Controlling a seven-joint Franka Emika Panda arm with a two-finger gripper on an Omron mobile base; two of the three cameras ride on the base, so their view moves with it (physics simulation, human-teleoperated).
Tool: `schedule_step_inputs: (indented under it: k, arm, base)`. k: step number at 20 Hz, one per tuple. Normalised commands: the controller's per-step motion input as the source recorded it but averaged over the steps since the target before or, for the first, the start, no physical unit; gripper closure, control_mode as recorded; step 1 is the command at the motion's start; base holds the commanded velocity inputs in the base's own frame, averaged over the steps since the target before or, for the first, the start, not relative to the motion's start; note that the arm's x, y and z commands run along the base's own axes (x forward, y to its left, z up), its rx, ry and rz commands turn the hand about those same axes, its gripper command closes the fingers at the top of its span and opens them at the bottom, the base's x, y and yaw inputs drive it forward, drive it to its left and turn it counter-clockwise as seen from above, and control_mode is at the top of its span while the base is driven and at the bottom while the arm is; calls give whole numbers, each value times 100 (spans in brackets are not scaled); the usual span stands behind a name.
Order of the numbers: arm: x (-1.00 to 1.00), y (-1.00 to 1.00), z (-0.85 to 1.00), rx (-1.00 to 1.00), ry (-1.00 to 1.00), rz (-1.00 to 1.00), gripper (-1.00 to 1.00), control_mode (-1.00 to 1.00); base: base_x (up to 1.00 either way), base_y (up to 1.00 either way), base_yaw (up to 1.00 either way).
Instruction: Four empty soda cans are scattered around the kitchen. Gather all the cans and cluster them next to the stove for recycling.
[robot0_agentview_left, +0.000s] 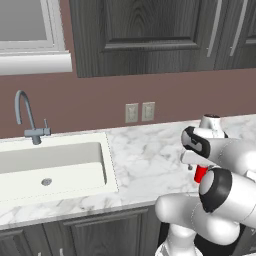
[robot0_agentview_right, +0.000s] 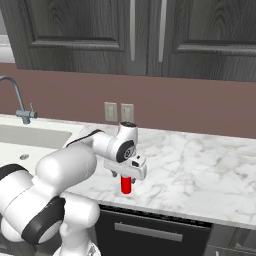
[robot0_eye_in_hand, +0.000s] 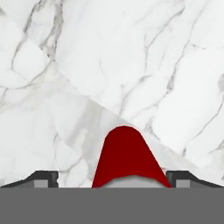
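White marble counter (robot0_agentview_right: 200, 165), white sink (robot0_agentview_left: 55, 165)

Glossy white arm (robot0_agentview_right: 60, 175) of rounded, bulbous shells, with black bands at the joints. Short white cylinder cap with a dark top at the wrist. Boxy white hand block under it. Gripper (robot0_eye_in_hand: 111, 178): two small dark grey finger tips (robot0_eye_in_hand: 43, 178), flat and angular.

sink (robot0_agentview_left: 107, 165) | faucet (robot0_agentview_left: 27, 117) behind it; two outlets (robot0_agentview_left: 139, 112) (wall) | marble counter (robot0_agentview_left: 145, 155); dark cabinets (robot0_agentview_left: 150, 35) above
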Motion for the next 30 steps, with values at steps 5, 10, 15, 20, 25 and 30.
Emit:
schedule_step_inputs:
  k: [5,10,15,20,25,30]
  arm:
    - [0,0,-5,0,0,0,100,-100]
    - [-4,0,0,0,0,0,100,-100]
    - [-14,16,13,0,-5,1,100,-100]
    - [-13,58,38,-4,-3,7,100,-100]
    - [0,71,38,-5,0,16,100,-100]
    - [0,62,35,-1,1,17,100,-100]
  base:
    - [0,0,0]
    - [0,0,0]
    - [0,0,0]
    - [0,0,0]
    - [0,0,0]
    - [0,0,0]
